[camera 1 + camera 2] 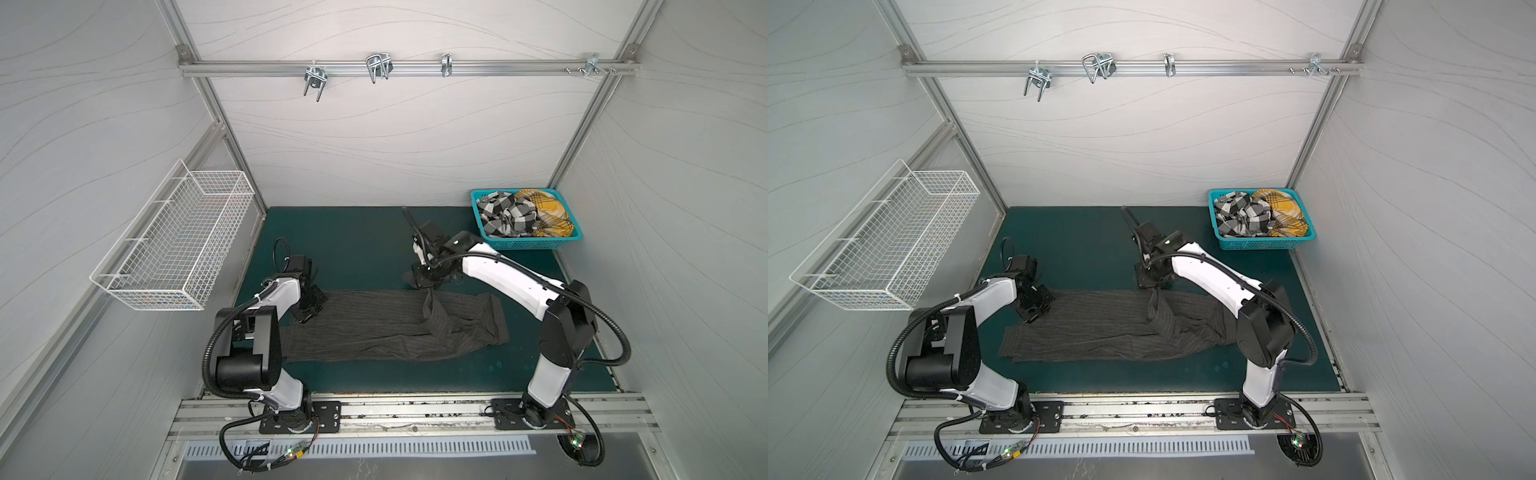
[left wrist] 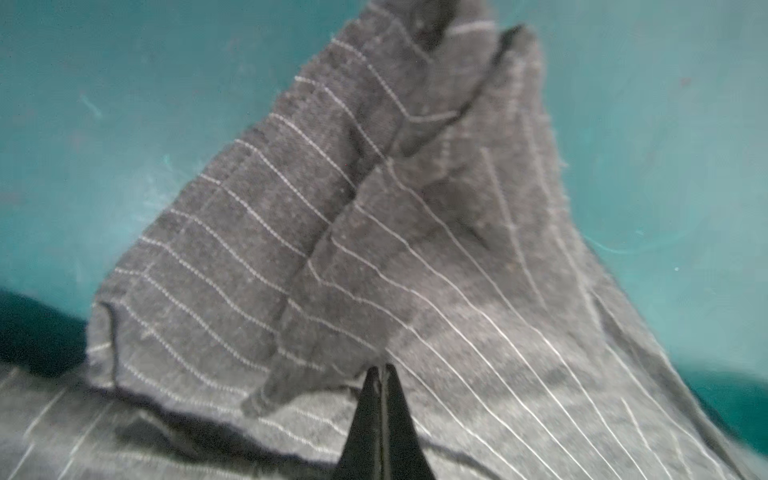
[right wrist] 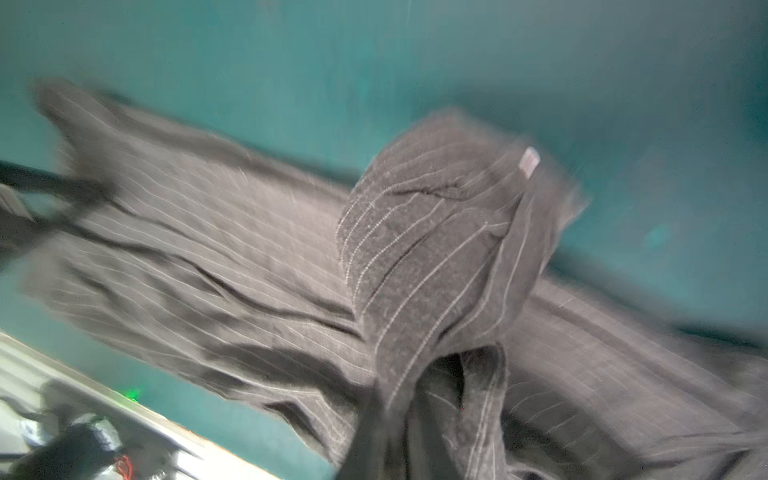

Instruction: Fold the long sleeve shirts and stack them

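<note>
A charcoal grey pinstriped long sleeve shirt [image 1: 374,328] [image 1: 1100,328] lies stretched left to right across the green mat [image 1: 353,241]. My left gripper [image 1: 309,309] [image 1: 1034,311] [image 2: 382,370] is shut on the far left edge of this shirt, low over the mat. My right gripper [image 1: 428,284] [image 1: 1154,282] [image 3: 395,432] hovers above the middle, shut on a bunched fold that rises to it in a peak. In the right wrist view the cloth is blurred and so are the fingers. The black-and-white checked shirt [image 1: 505,216] and the mustard-yellow plaid shirt [image 1: 548,212] lie crumpled together.
Both crumpled shirts sit in a teal plastic basket [image 1: 525,243] [image 1: 1262,245] at the back right corner of the mat. A white wire basket [image 1: 174,241] hangs on the left wall. Metal hooks [image 1: 378,68] hang from the rail on the back wall.
</note>
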Controlling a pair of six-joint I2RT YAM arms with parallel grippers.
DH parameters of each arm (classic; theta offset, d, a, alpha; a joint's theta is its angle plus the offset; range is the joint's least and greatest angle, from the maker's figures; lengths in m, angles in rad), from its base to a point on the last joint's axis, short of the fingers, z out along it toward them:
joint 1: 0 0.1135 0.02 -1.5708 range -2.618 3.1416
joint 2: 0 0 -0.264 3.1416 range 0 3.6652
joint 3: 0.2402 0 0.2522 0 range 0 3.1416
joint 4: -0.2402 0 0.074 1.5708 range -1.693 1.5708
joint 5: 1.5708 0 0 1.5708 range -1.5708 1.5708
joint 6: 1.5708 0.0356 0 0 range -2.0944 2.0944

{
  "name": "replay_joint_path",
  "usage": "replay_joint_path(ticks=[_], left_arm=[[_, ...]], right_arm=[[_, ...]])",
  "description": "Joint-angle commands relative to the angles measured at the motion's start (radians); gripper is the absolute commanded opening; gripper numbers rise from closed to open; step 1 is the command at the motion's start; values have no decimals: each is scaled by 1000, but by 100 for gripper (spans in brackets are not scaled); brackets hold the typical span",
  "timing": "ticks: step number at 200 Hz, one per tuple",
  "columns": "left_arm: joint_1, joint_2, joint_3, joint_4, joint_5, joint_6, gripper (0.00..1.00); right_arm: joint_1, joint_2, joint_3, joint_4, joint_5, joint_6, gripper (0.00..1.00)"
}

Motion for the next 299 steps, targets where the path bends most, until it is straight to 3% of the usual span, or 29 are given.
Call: replay_joint_path(ticks=[1, 22, 38, 73, 90, 122, 165, 196, 229, 280, 299], left_arm=[[3, -45, 11, -25, 22, -6, 4], [-12, -66, 33, -39, 36, -6, 24], [-57, -74, 73, -55, 31, 7, 31], [-133, -99, 160, -71, 53, 9, 32], [-169, -115, 188, -57, 79, 48, 30], [-244, -128, 232, -68, 127, 132, 28], [-267, -175, 201, -76, 144, 159, 28], [-269, -186, 172, -66, 153, 160, 28], [-269, -179, 166, -60, 157, 156, 27], [-269, -170, 182, -62, 145, 156, 26], [-269, -167, 190, -57, 151, 139, 26]], right_arm=[[135, -54, -91, 31, 65, 10, 42], [217, -91, -141, -13, 98, 59, 64], [201, -143, -152, -53, 101, 101, 70], [3, -179, -106, -84, -27, 101, 66], [-120, -112, -82, -70, -97, 98, 57], [-292, 77, -5, -5, -239, 77, 54], [-359, 285, 127, 7, -315, 65, 55], [-362, 352, 140, 30, -334, 90, 56], [-361, 419, 160, 50, -338, 105, 45], [-373, 459, 268, 24, -352, 95, 0], [-373, 397, 295, 34, -381, 89, 0]])
